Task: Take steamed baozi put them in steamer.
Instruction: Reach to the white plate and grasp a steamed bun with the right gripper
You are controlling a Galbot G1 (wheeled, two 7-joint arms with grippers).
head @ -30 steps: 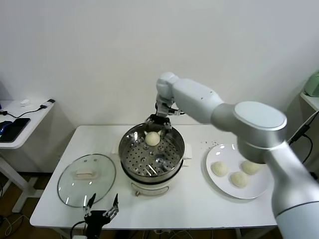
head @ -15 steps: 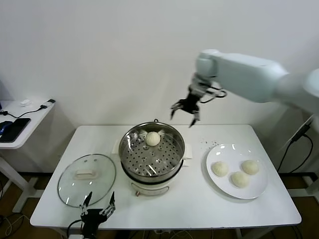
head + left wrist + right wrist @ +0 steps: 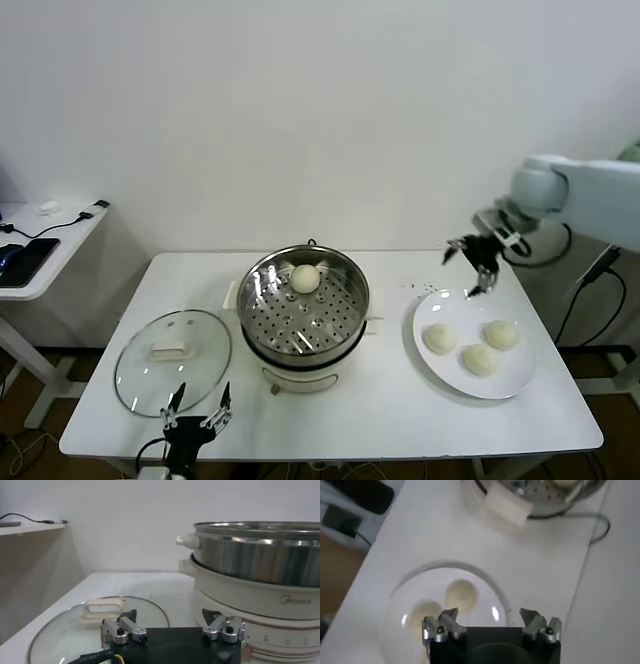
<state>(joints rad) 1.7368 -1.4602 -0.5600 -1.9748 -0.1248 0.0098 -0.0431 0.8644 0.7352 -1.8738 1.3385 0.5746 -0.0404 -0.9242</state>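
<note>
The steamer (image 3: pixel 256 318) stands mid-table with one steamed baozi (image 3: pixel 305 278) at the back of its perforated floor. Three more baozi (image 3: pixel 438 338) (image 3: pixel 480 359) (image 3: pixel 502 334) lie on a white plate (image 3: pixel 448 300) to the right. My right gripper (image 3: pixel 468 268) hangs open and empty in the air over the plate's far edge. In the right wrist view it (image 3: pixel 490 616) looks down on the plate (image 3: pixel 420 587) and a baozi (image 3: pixel 461 594). My left gripper (image 3: pixel 198 405) sits open and empty at the table's front edge, and in its own view (image 3: pixel 170 620) it faces the steamer (image 3: pixel 260 555).
A round glass lid (image 3: pixel 172 360) with a white handle lies flat on the table left of the steamer, just beyond the left gripper, and shows as the lid (image 3: pixel 65 630) in the left wrist view. A side table (image 3: pixel 40 240) with a phone stands at far left.
The right arm has swung from over the steamer's back rim to the right and now hangs over the plate, open and empty. The baozi stays in the steamer. The left arm is still.
</note>
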